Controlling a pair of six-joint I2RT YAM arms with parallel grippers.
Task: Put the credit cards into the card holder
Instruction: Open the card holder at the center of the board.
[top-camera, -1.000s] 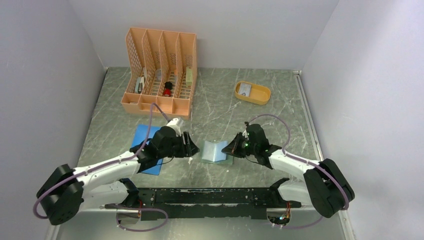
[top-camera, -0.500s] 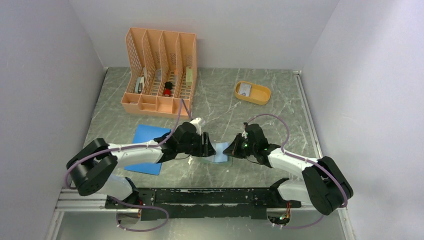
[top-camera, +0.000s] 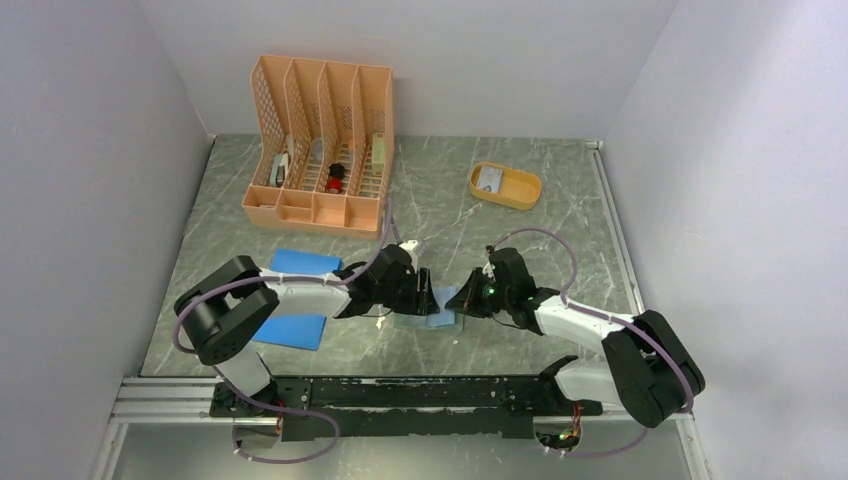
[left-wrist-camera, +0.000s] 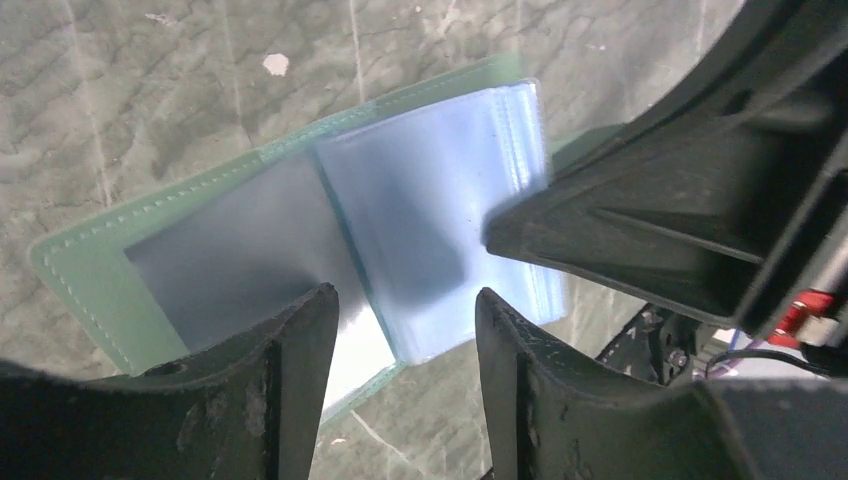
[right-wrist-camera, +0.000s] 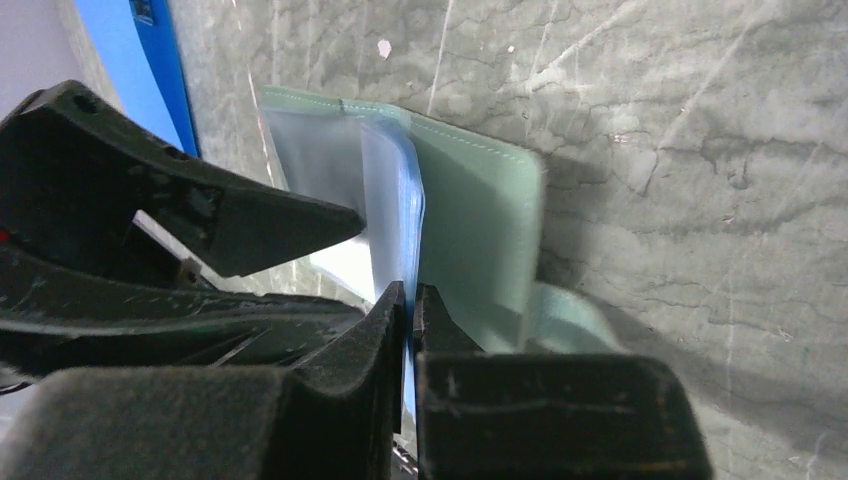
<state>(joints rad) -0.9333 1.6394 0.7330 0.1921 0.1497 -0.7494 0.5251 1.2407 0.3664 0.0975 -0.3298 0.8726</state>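
— Down at six o'clock on the grey marbled table, between the two arms, lies the sage-green folding card holder, spread open with its cover down. Who has it?

— That's the right gripper. Its fingers are clamped tight on the edge of the pale blue-clear pocket leaves, standing them up off the green cover from the three o'clock side.

— And the left gripper?

— Sitting at nine o'clock, jaws parted over the open pockets, grasping nothing that can be made out. A pale patch shows beneath them, too blurred to call a card.

— So where are the credit cards?

— One small, pale grey-white credit card shows in the mustard-yellow oval tray, away at one o'clock from the card holder and well apart from both grippers.

— That's the relation that matters, then.

— Exactly. The card holder's long axis seems to run roughly nine to three, along the line between the two grippers, and the tray sits on the right arm's side. The right arm is nearer, but it's busy holding the pockets up, so the free left one would have to reach across. No card can be seen in the pockets. By the look of it, the slot is only being readied.
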